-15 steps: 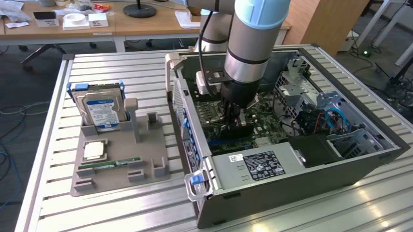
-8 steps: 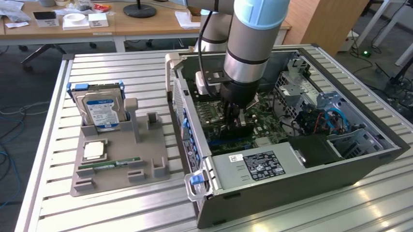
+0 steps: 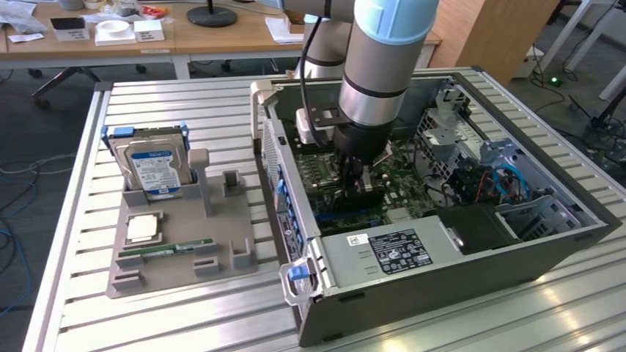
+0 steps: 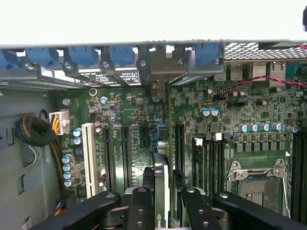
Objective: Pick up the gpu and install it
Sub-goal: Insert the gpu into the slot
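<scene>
The gpu [image 4: 162,178] appears edge-on in the wrist view, a thin dark card standing upright over the motherboard [image 4: 129,110]. Its silvery bracket [image 4: 164,67] reaches the rear slot openings of the case. My gripper [image 4: 163,203] is shut on the card, one black finger [image 4: 140,207] on each side. In the exterior view the gripper [image 3: 358,174] is down inside the open computer case [image 3: 547,246], with the gpu [image 3: 354,196] just above the green board among the black expansion slots [image 4: 125,155].
A grey parts holder [image 3: 181,257] beside the case, on the exterior view's left, carries a hard drive [image 3: 155,170], a processor [image 3: 144,229] and a green RAM stick [image 3: 166,251]. Inside the case are a power supply [image 3: 391,253], a white slot [image 4: 88,158] and a processor socket [image 4: 259,184].
</scene>
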You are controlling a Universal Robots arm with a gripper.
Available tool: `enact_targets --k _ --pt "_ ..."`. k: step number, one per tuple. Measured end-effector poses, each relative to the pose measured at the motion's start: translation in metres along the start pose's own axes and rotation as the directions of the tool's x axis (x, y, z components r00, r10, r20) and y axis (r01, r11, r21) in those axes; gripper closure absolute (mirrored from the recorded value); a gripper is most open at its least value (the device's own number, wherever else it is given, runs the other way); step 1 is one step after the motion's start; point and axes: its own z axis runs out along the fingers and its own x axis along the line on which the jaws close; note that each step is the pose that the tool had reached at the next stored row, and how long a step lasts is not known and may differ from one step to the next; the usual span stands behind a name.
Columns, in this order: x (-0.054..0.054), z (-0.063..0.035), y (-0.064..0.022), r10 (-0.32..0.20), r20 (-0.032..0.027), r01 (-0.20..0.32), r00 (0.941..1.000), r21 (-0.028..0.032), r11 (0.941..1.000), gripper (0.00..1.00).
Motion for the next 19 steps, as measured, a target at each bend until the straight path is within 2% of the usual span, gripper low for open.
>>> enact_targets --k 19 --pt "0.0005 0.0005 0.0007 -0.002 0.0003 0.002 1.0 0.0 1.0 0.73"
